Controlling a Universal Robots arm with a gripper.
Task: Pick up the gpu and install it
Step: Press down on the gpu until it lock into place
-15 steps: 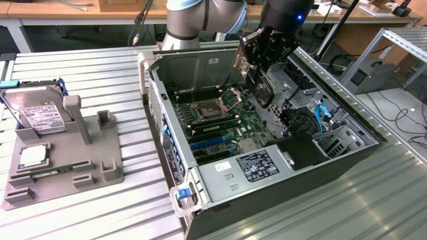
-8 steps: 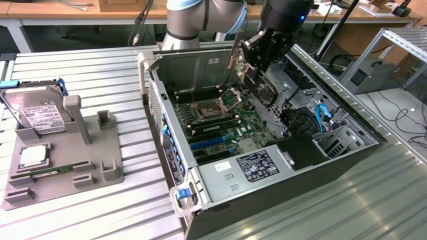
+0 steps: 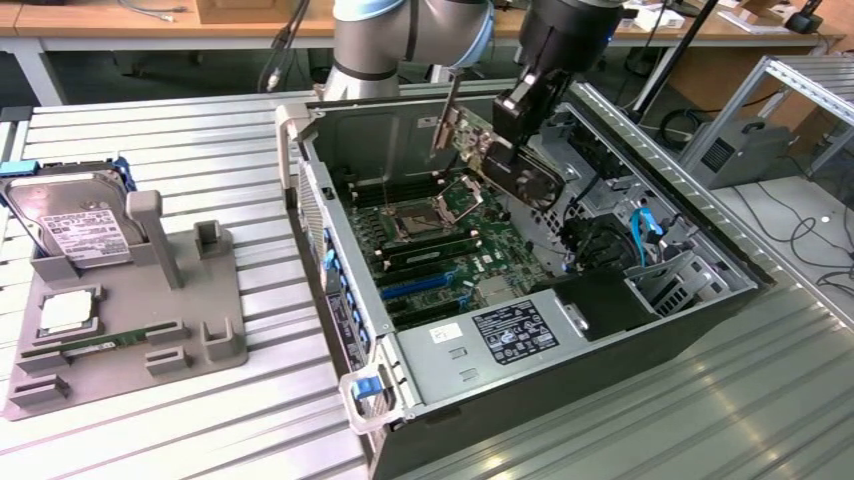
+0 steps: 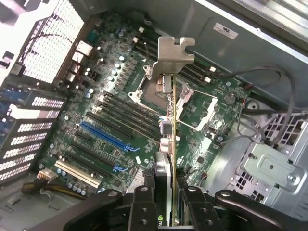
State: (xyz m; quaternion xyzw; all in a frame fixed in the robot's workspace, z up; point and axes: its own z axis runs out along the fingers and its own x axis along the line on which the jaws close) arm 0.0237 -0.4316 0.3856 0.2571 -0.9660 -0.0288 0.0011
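Observation:
The gpu (image 3: 518, 172) is a thin black card with a silvery end bracket (image 3: 446, 118). It hangs tilted above the motherboard (image 3: 434, 255) inside the open computer case (image 3: 350, 330). My gripper (image 3: 518, 105) is shut on its upper edge. In the wrist view the gpu (image 4: 167, 122) appears edge-on, its bracket (image 4: 174, 52) at the far end, with my gripper (image 4: 167, 195) clamped on the near end and black fingers (image 4: 143, 204) on either side. The card floats over the CPU socket area, apart from the blue expansion slots (image 4: 102, 137).
On the exterior view's left, a grey fixture tray (image 3: 200, 345) holds a silver hard drive (image 3: 78, 228), a CPU (image 3: 64, 313) and a green memory stick (image 3: 114, 342). A drive cage (image 3: 667, 285) and blue cables (image 3: 646, 232) fill the case's right side.

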